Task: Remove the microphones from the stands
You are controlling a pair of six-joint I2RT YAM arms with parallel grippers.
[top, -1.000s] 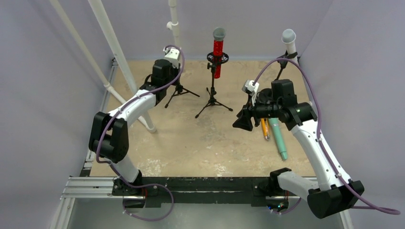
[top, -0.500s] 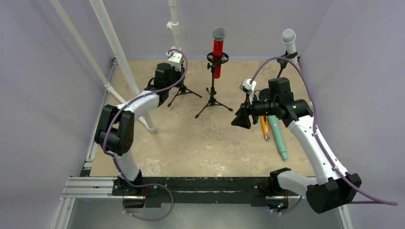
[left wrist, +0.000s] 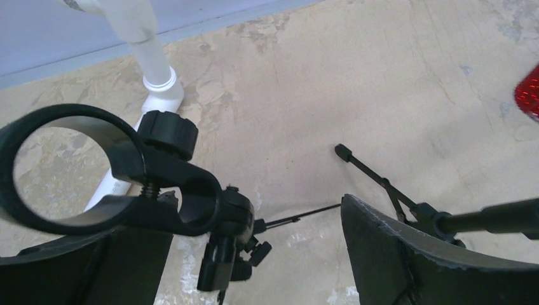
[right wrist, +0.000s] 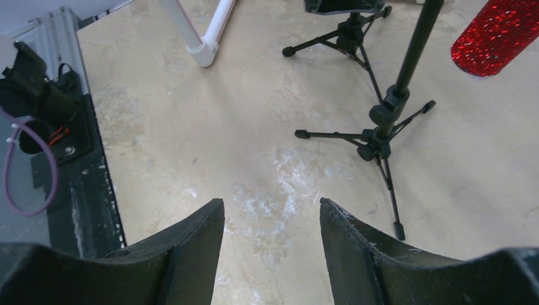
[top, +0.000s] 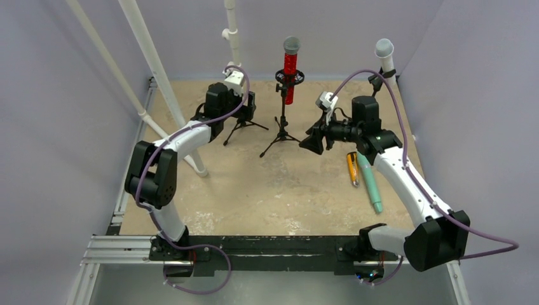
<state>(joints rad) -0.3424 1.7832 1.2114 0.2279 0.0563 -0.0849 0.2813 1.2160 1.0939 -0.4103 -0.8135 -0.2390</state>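
A red glitter microphone [top: 290, 63] stands upright in the clip of the middle tripod stand [top: 283, 124]; its lower end shows in the right wrist view [right wrist: 492, 38] and at the edge of the left wrist view [left wrist: 531, 95]. My left gripper [top: 248, 105] is open, its fingers wide on either side of the empty ring clip [left wrist: 63, 171] of the left stand [top: 236, 124], touching nothing. My right gripper [top: 313, 141] hovers open and empty just right of the middle stand [right wrist: 388, 114], fingertips [right wrist: 219, 206] over bare floor.
A grey-headed white microphone [top: 384, 51] sits in a third stand at the back right. A teal microphone [top: 370, 181] and an orange utility knife lie on the floor at the right. White pipes [top: 159, 82] slant along the left side.
My left gripper has opened wide around the empty left stand. The right arm has swung up and left, closer to the middle stand, jaws unchanged.
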